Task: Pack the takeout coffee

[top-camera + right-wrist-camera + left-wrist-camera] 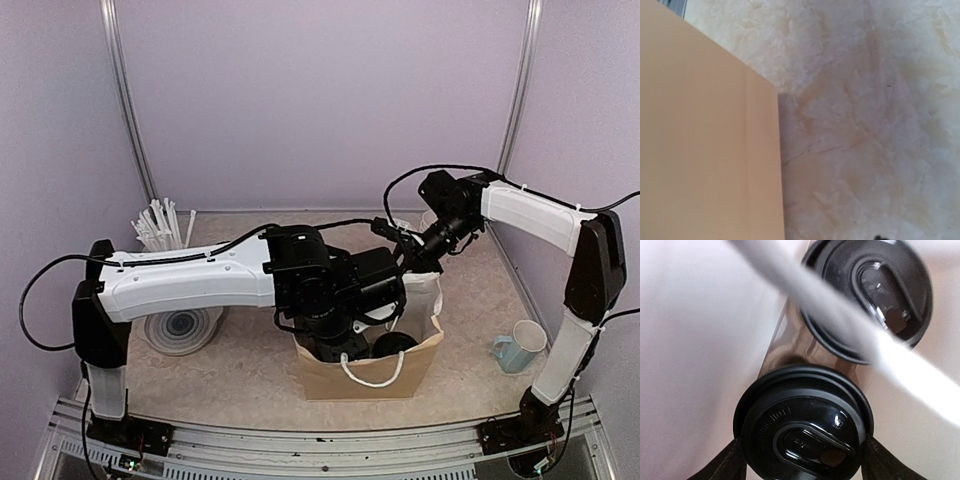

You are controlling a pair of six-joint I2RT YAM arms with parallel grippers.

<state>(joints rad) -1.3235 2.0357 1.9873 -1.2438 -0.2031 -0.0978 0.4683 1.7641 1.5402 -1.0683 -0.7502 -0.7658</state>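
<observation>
**Left hand in bag, both cups down**

Left gripper (pixel 802 454): fingers (pixel 722 467) stand one on each side of the near cup (pixel 802 420), right against the rim of its black lid. Cannot tell whether they press on it or merely flank it. Lid is centred between the fingers and faces the wrist camera squarely; cup appears upright.

Far cup (pixel 875 287): black lid up, beyond the near cup and to the right in the left wrist view. The two lids are near each other; cannot tell if they touch. White inner walls of the bag close in on both sides. A blurred white band (pixel 840 315), probably the rope handle, crosses diagonally in front of the far lid.

Top view: left arm reaches from the left and plunges its wrist into the open mouth of the brown paper bag (pixel 330 380), which stands upright on the table (pixel 470 290), a white rope handle (pixel 372 378) hanging on its front.

Right gripper (pixel 408 258): at the bag's back right rim. Jaws part open; cannot tell if it is holding the rim. Its wrist camera shows only brown bag side and table.

Periphery: light blue mug (pixel 520 345) well right of the bag; white straws (pixel 160 225) back left.
</observation>
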